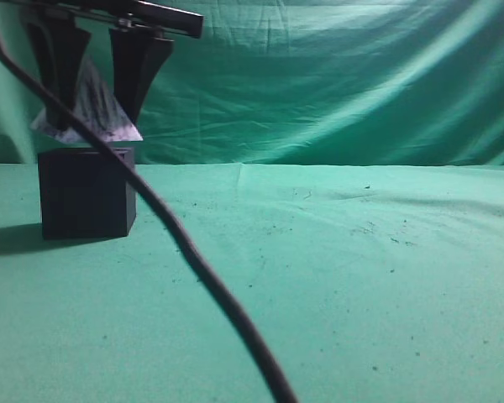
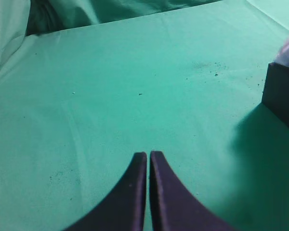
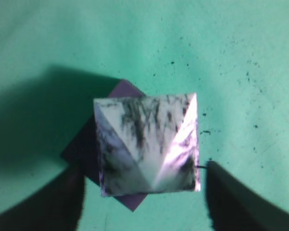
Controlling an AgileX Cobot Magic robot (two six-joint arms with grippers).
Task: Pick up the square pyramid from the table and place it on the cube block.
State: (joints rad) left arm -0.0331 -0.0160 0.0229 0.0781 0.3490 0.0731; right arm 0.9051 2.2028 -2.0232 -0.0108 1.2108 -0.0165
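The white, dark-streaked square pyramid (image 1: 97, 105) is just above the dark cube block (image 1: 84, 193) at the far left of the green table (image 1: 336, 277). It is turned relative to the cube and overhangs its edges. In the right wrist view my right gripper (image 3: 143, 192) is open, with a finger on each side of the pyramid (image 3: 147, 144) and a narrow gap at each; a cube corner (image 3: 123, 89) shows beneath. It also shows in the exterior view (image 1: 97, 122). My left gripper (image 2: 148, 155) is shut and empty over bare cloth, with the cube (image 2: 282, 98) at the right edge.
A black cable (image 1: 193, 252) hangs slantwise across the exterior view from the upper left to the bottom middle. Green cloth (image 1: 361, 75) also hangs behind the table as a backdrop. Small dark crumbs (image 1: 370, 227) dot the cloth.
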